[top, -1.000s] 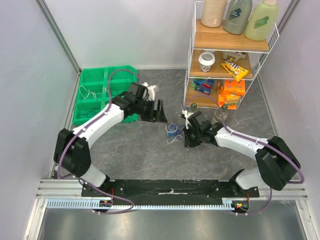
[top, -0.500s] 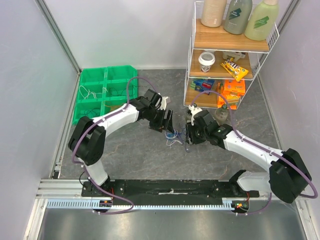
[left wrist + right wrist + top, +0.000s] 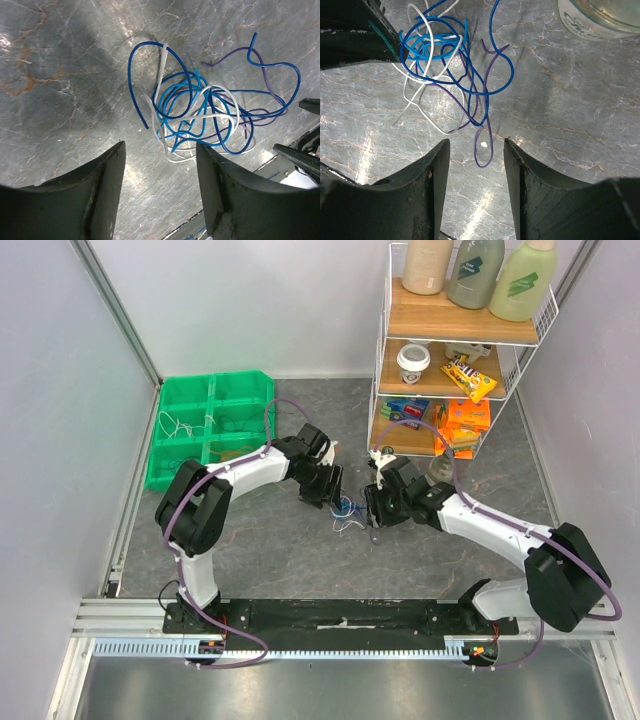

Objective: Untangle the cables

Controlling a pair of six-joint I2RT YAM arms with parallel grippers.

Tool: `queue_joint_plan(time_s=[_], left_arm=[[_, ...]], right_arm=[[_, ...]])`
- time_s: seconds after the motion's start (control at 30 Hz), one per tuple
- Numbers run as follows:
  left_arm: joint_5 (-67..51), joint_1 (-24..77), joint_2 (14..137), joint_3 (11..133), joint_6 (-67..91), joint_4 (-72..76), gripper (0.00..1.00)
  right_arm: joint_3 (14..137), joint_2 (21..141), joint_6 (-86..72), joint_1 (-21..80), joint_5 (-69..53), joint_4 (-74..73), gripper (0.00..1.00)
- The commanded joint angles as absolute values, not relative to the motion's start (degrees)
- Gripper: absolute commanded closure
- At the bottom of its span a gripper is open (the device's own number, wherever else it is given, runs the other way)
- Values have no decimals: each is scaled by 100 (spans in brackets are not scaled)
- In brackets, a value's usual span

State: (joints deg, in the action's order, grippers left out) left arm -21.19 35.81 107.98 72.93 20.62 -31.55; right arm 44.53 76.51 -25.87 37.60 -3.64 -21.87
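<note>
The cables [image 3: 346,508] are a small loose tangle of dark blue, light blue, white and purple wires lying flat on the grey stone-patterned table. My left gripper [image 3: 328,490] stands just left of the tangle and my right gripper [image 3: 372,512] just right of it. In the left wrist view the left gripper [image 3: 160,146] is open, with bare table between its fingers and the cables [image 3: 200,107] beyond the tips. The right gripper [image 3: 476,141] is open too. A purple loop [image 3: 483,150] of the cables [image 3: 445,55] reaches in between its fingertips without being pinched.
A green compartment bin [image 3: 210,425] with a few wires in it sits at the back left. A wire shelf rack [image 3: 455,350] with bottles and snacks stands at the back right. A glass jar [image 3: 600,17] stands on the table close behind the right gripper.
The left arm has come down beside the tangle, and its jaws have narrowed a little. The right gripper has gone from shut to open.
</note>
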Motion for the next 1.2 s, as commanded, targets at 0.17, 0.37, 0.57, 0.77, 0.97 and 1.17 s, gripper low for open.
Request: queue_joint_plan(time_s=[0.17,0.37,0.57,0.77,0.97,1.17], left_arm=[[-1907,3525,10696,7558,1934,-3059,47],[-1916,3498,10784,7682,2004,-2962,54],[-1968,3498,10863,7699,2004,-2953,51],[-2021,3498,10872,7752,1960,-2945,62],[-1977,3498,10855,8033,1846,-3208,98],[-2302,3498,10135,7875,1810,-3305,98]], right_arm=[[4790,7910,-2461,3744,-580,-2127,48],[4755,7884,-2487,3744,-589,-2136,50],[4720,7884,-2514,3744,-615,-2127,51],[4737,7937,-2514,3744,-659,-2127,52],[4755,7954,-2531,3744,-668,-2118,52],[5062,7998,-2435,3744,-694,-2118,41]])
